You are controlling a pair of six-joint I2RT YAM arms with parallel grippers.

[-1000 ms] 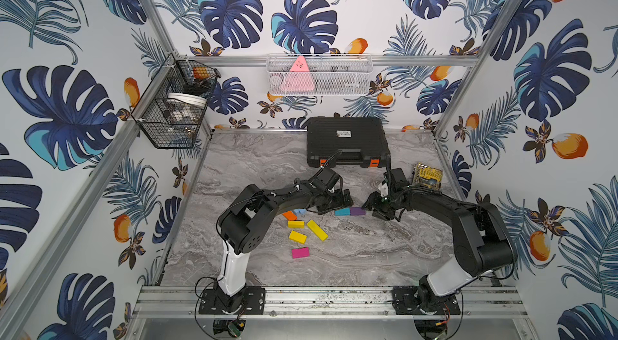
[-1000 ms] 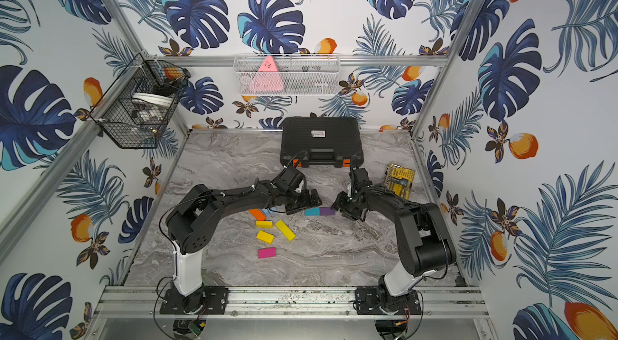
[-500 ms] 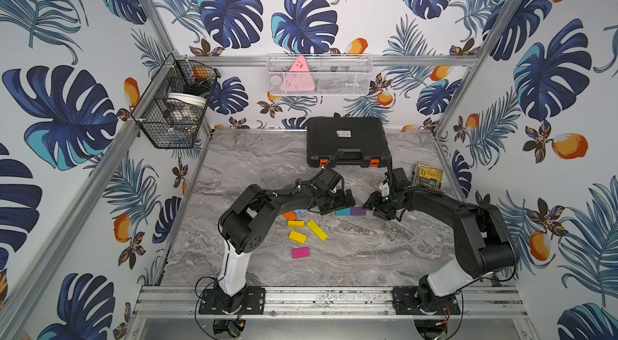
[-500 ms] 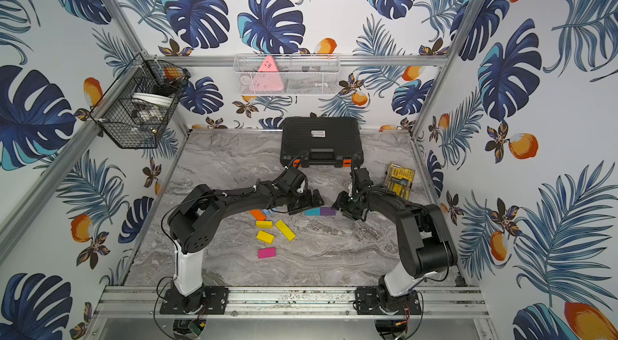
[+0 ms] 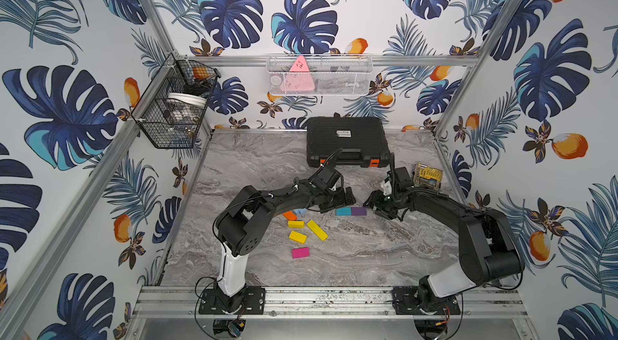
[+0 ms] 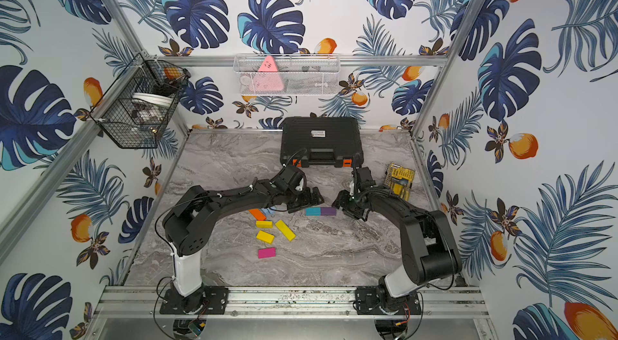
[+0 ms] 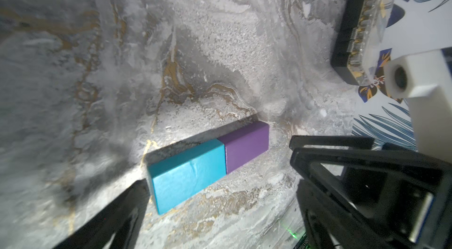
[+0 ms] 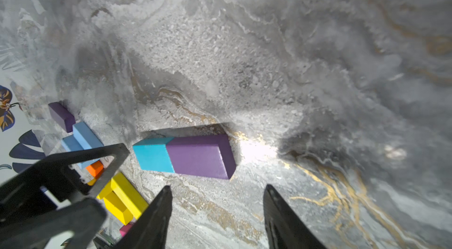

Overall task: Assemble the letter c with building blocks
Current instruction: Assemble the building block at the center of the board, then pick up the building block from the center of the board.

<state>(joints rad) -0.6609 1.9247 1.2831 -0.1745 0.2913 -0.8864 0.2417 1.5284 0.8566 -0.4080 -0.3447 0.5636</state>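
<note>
No legible txt; label [image 5: 344, 134] on blk case [image 5: 334, 149] too small.

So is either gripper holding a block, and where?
Neither. Left gripper and right gripper are both open; the teal block and purple block lie unheld between them.

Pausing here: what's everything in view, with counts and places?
teal flat rectangular block: one, teal, mid-table
purple flat blocks: two, purple, one against the teal, one by the light blue
light blue flat blocks: two, light blue, by left arm
orange flat block: one, orange, partly under left arm
yellow flat blocks: three, yellow, by the orange
magenta flat block: one, magenta, nearest front
black hard case: one, black, table back
drill-bit case: one, yellow-black, right edge
wire basket: one, black, left wall
mesh shelf: one, white, back wall, holds pink triangle
left hand: one, black, open, teal end
right hand: one, black, open, purple end
</note>
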